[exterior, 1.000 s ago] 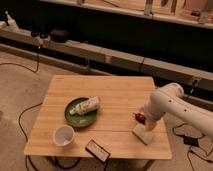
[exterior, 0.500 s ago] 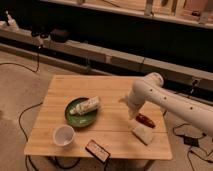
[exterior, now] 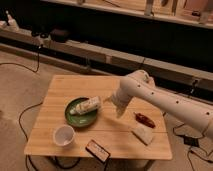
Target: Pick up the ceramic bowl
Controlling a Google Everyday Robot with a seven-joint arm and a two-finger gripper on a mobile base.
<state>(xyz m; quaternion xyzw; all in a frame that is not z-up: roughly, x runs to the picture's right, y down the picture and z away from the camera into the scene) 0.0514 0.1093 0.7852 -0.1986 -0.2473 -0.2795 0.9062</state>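
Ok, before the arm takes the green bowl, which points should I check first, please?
1. Bowl in view: the green bowl sits flat on the table, fully seen: ok.
2. Bowl free of load: a white bottle lies across it and may roll when the bowl is lifted: not ok.
3. Claw position: the claw is at the bowl's right rim, beside the bottle's end: ok.
4. Claw touching bowl or bottle: cannot tell.
5. Space around the bowl: the white cup stands apart, in front of the bowl: ok.
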